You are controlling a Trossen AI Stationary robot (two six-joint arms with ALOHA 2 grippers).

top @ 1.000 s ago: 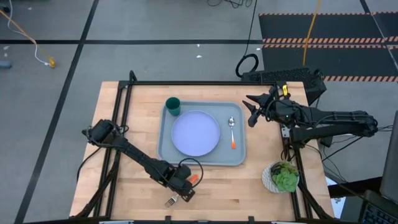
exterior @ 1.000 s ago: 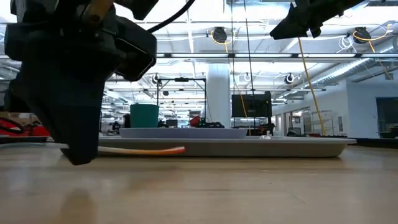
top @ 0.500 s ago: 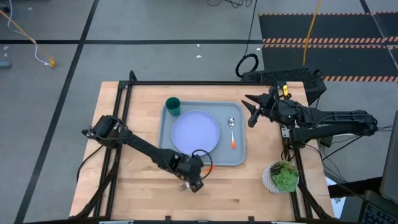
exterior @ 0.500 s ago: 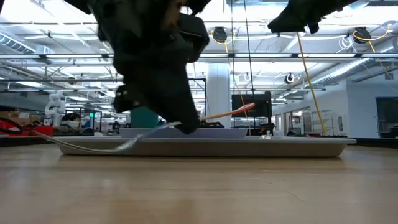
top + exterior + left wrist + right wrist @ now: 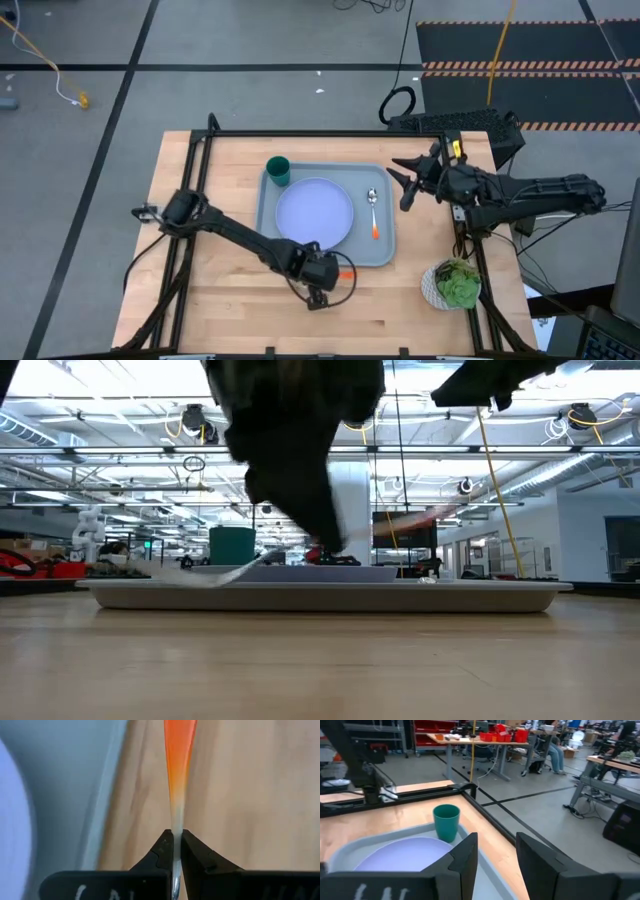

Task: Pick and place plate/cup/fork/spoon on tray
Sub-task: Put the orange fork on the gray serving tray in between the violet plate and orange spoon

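The left gripper (image 5: 175, 851) hangs just off the tray's (image 5: 262, 235) near edge, its fingers (image 5: 162, 851) pinching the fork (image 5: 178, 775) at the pale neck, so the orange handle runs straight out ahead of the fingertips and the metal end passes back between them. The right gripper (image 5: 496, 851) hovers beside the tray's far side, fingers spread around nothing, with the cup (image 5: 446, 822) and plate (image 5: 400, 854) lying beyond them.
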